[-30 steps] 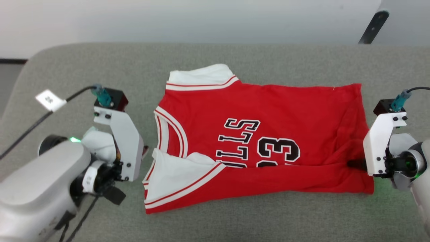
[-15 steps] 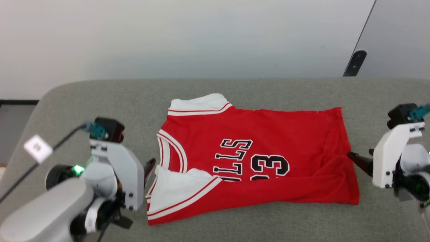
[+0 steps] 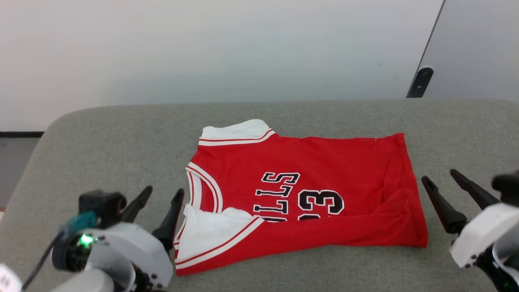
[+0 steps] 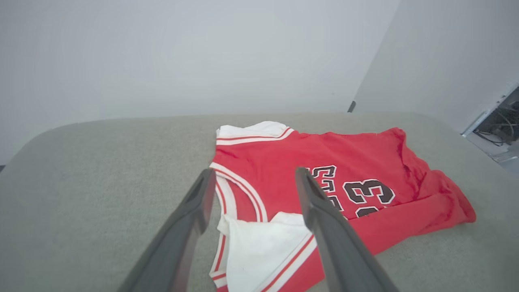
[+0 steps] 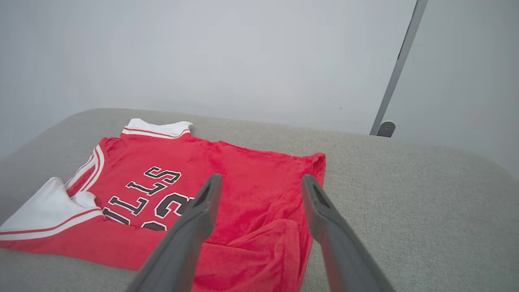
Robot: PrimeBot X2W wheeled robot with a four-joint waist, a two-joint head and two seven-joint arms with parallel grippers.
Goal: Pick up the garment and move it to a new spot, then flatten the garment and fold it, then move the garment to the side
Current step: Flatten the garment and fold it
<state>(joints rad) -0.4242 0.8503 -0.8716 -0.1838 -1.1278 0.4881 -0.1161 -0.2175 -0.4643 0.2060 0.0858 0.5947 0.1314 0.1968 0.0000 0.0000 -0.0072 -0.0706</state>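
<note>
Grey-covered table (image 3: 101,142) is carrying the garment (image 3: 300,194) at its middle, long axis running along the near edge (collar (image 3: 204,190) leftward), with the left gripper (image 3: 164,190) hovering just beside the sleeve (image 3: 211,233) and the right gripper (image 3: 439,175) near the hem (image 3: 413,202), both jaws gaping empty.

White wrist housings (image 3: 138,251) with black screws (image 3: 466,255), green light (image 3: 86,240), teal cable plug (image 3: 81,221), long dark jaws.
</note>
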